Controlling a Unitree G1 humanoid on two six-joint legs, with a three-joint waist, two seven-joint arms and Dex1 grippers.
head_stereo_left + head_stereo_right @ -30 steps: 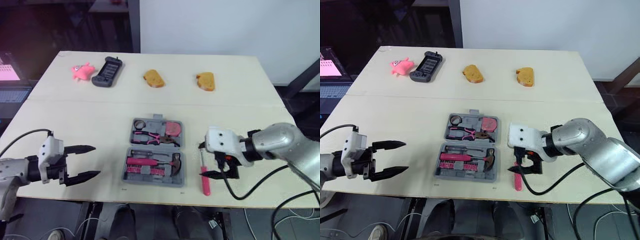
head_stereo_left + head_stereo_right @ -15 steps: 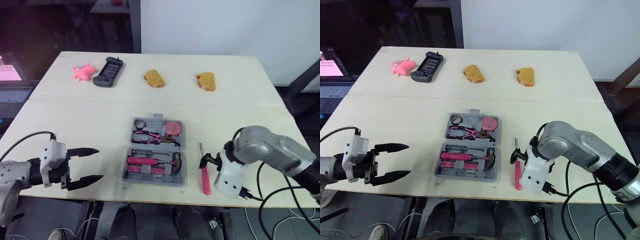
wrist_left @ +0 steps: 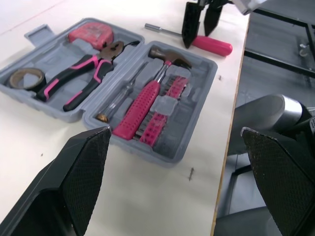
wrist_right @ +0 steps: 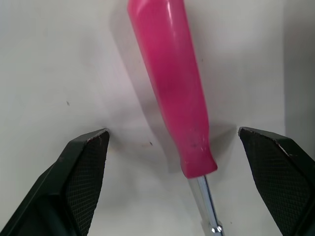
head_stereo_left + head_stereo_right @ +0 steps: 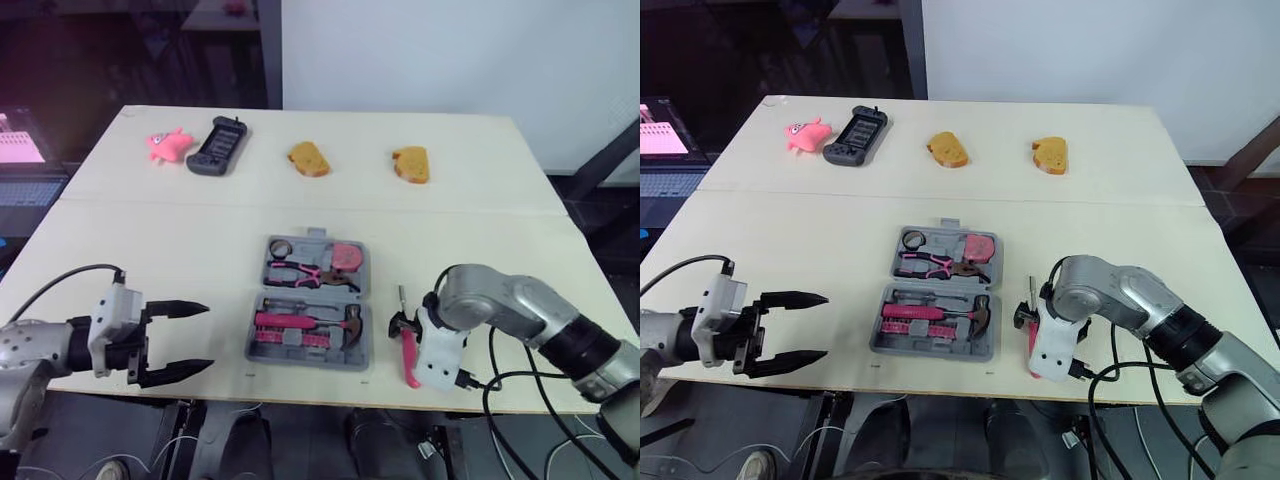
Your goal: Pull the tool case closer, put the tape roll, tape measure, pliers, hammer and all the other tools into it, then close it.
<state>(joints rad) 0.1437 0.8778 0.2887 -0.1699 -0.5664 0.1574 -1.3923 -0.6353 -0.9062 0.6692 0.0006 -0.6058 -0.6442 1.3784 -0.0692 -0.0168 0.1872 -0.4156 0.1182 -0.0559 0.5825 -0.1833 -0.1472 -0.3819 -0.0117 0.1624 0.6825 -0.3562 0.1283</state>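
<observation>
Pale wooden table [image 5: 150,220] stands before a white wall [image 5: 420,50].

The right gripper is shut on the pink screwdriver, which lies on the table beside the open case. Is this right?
Not quite. The right gripper is open, not shut: the right wrist view shows its fingers apart on either side of the screwdriver, not touching it. The screwdriver does lie on the table beside the open case.

A lab: bare plywood table [image 5: 150,230], glowing monitor [image 5: 14,140] beside it
</observation>
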